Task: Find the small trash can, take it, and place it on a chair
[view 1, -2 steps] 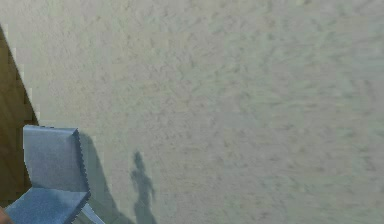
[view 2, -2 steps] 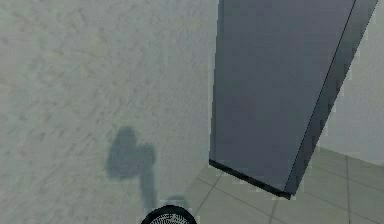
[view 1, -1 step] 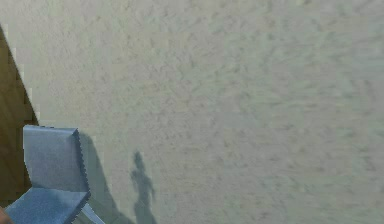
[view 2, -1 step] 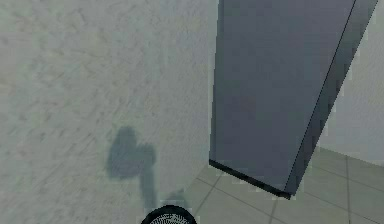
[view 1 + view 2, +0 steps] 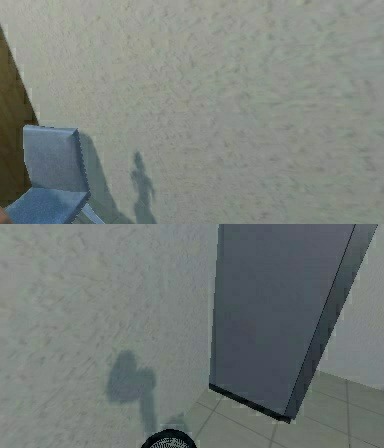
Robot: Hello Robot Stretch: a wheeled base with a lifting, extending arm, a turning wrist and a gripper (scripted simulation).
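Where beige wall [image 5: 230, 90] looms close, blue-grey chair, tall grey panel [image 5: 275, 314], gripper state untellable.

A rough pale beige wall [image 5: 230, 90] spread across the forward view, a dark brown wooden strip [image 5: 10, 120] at its left edge and a blue-grey chair just beside that. In the arm side view, a tall flat grey panel [image 5: 275, 314] stood above pale tiled floor [image 5: 330, 414].
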